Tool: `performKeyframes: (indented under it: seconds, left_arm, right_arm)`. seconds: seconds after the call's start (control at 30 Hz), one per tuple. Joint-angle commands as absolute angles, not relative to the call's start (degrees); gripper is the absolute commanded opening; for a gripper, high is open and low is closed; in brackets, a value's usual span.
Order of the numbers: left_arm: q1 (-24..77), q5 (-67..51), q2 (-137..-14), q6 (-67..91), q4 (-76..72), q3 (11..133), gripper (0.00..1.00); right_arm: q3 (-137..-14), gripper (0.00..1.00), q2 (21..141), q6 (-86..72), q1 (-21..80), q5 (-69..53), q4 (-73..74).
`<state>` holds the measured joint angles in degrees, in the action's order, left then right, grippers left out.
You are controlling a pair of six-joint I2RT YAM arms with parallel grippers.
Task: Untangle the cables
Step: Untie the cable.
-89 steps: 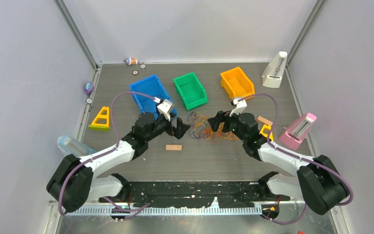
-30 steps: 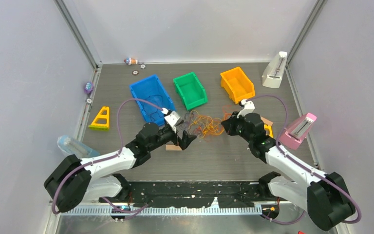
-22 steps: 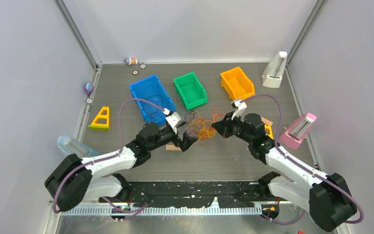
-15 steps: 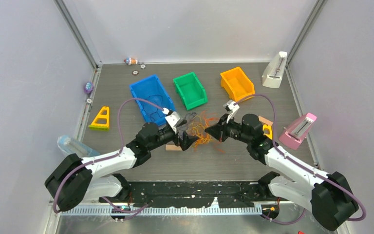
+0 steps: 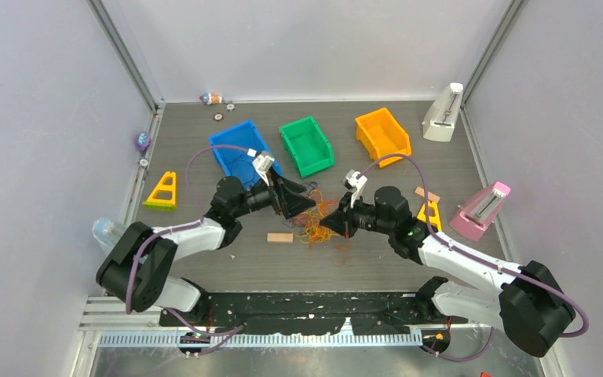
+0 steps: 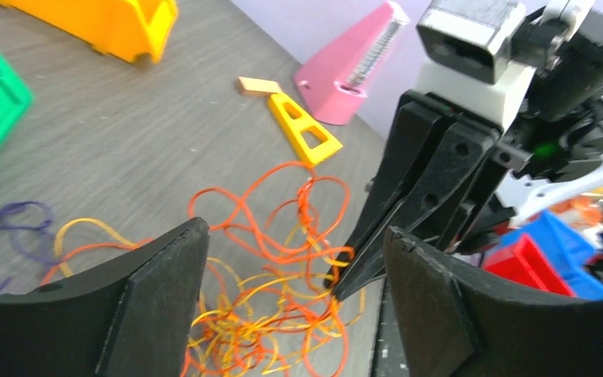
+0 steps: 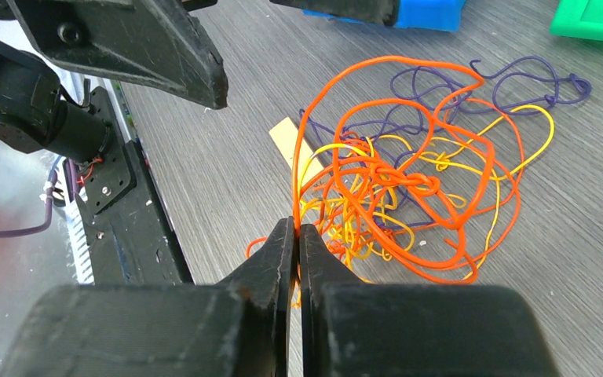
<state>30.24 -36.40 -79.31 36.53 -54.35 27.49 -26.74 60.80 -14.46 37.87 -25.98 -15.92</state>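
The cables [image 5: 315, 225] are a loose tangle of orange and yellow strands with purple loops at the far side, lying on the table between my two arms. My left gripper [image 5: 299, 206] hovers just left of and above the tangle. In the left wrist view the left gripper [image 6: 294, 302] is open, and the cables [image 6: 271, 310] show between its fingers without touching them. My right gripper [image 7: 296, 229] is shut on one orange strand of the cables [image 7: 396, 188] at the tangle's near edge. The right gripper [image 5: 327, 227] reaches in from the right.
Blue bin [image 5: 235, 149], green bin [image 5: 306, 145] and orange bin [image 5: 382, 133] stand in a row behind the tangle. A small wooden block [image 5: 279, 237] lies just left of it. To the right are a yellow piece [image 5: 429, 213] and a pink metronome [image 5: 480, 210]. A yellow triangle [image 5: 162, 191] lies at the left.
My right gripper has moved left and toward the near edge, pulling the orange strand and dragging the tangle with it. My left gripper has drawn back toward the blue bin, its jaws slightly narrower.
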Motion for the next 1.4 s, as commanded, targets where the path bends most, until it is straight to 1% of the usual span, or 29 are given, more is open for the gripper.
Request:
performKeyframes:
  seconds: [0.0, 0.07, 0.1, 0.17, 0.2, 0.23, 0.27, 0.3, 0.37, 0.4, 0.43, 0.47, 0.5, 0.53, 0.57, 0.6, 0.67, 0.93, 1.0, 1.2, 1.27, 1.37]
  left_arm:
    - [30.3, -44.3, -83.5, 43.9, -60.4, 32.1, 0.79]
    - [30.6, -45.2, -85.1, 43.8, -59.3, 33.3, 0.71]
    - [30.9, -45.5, -85.7, 43.4, -58.5, 33.9, 0.66]
    - [31.6, -45.9, -86.5, 41.9, -56.7, 35.0, 0.50]
    - [31.9, -46.0, -86.7, 41.0, -55.8, 35.3, 0.38]
    - [32.1, -46.1, -86.9, 40.2, -55.2, 35.6, 0.19]
    - [32.2, -46.0, -86.9, 39.6, -55.0, 35.5, 0.07]
    - [32.3, -45.7, -86.7, 39.0, -55.0, 35.2, 0.00]
    - [32.2, -44.2, -85.4, 36.7, -53.9, 34.2, 0.00]
    - [32.3, -43.2, -84.2, 35.2, -53.0, 33.5, 0.00]
    - [32.2, -41.9, -82.9, 33.7, -52.0, 32.8, 0.00]
    - [32.2, -40.7, -81.8, 32.2, -51.1, 32.1, 0.00]
    - [32.3, -39.3, -80.5, 31.2, -50.5, 31.4, 0.00]
    - [32.2, -38.6, -79.2, 30.1, -50.0, 30.8, 0.00]
    - [32.3, -37.8, -78.5, 29.2, -49.3, 30.4, 0.00]
    - [32.4, -37.3, -77.7, 28.4, -48.7, 30.2, 0.00]
    - [32.7, -36.6, -76.7, 26.9, -47.8, 29.8, 0.00]
    - [36.1, -33.5, -75.9, 19.8, -42.5, 30.1, 0.00]
    - [36.7, -32.2, -75.0, 18.0, -41.2, 29.9, 0.00]
    - [39.4, -30.1, -73.7, 13.9, -36.7, 30.8, 0.00]
    - [40.6, -28.2, -72.5, 11.1, -33.2, 31.5, 0.00]
    - [42.0, -25.5, -71.9, 8.2, -30.2, 32.3, 0.00]
  right_arm:
    - [-28.4, 0.06, 61.4, -12.6, 39.0, -24.3, -17.2]
    - [-28.5, 0.06, 61.6, -12.4, 39.4, -24.0, -17.4]
    - [-28.5, 0.06, 61.6, -12.4, 39.6, -23.7, -17.4]
    - [-28.5, 0.06, 61.6, -12.1, 39.9, -23.0, -17.3]
    - [-28.4, 0.06, 61.5, -11.9, 39.9, -22.5, -17.3]
    - [-28.3, 0.07, 61.5, -11.8, 39.9, -22.1, -17.3]
    - [-28.1, 0.09, 61.4, -11.7, 40.0, -21.3, -17.3]
    - [-28.0, 0.11, 61.0, -11.6, 40.0, -21.0, -17.1]
    - [-27.5, 0.20, 60.0, -11.4, 40.1, -19.2, -16.5]
    - [-26.8, 0.29, 59.5, -11.4, 40.1, -17.6, -16.4]
    - [-26.3, 0.35, 58.5, -11.4, 40.1, -15.7, -16.0]
    - [-25.3, 0.53, 57.9, -11.8, 40.1, -14.7, -15.6]
    - [-24.8, 0.61, 56.5, -12.1, 40.1, -12.9, -15.2]
    - [-23.6, 0.73, 55.7, -12.9, 40.1, -12.2, -14.9]
    - [-23.0, 0.77, 53.8, -13.3, 40.1, -10.7, -14.2]
    - [-21.6, 0.84, 52.7, -14.4, 40.1, -10.0, -13.8]
    - [-19.5, 0.90, 49.3, -16.2, 40.1, -8.2, -12.0]
    - [-13.0, 0.97, 34.6, -22.0, 40.2, 0.9, -4.6]
    - [-12.1, 0.99, 32.6, -22.7, 40.1, 3.1, -3.9]
    - [-10.3, 1.00, 31.5, -28.1, 40.2, 4.5, -4.1]
    - [-10.7, 0.96, 31.5, -29.1, 40.2, 5.2, -2.7]
    - [-12.2, 0.95, 32.0, -27.5, 40.2, 9.1, 0.4]
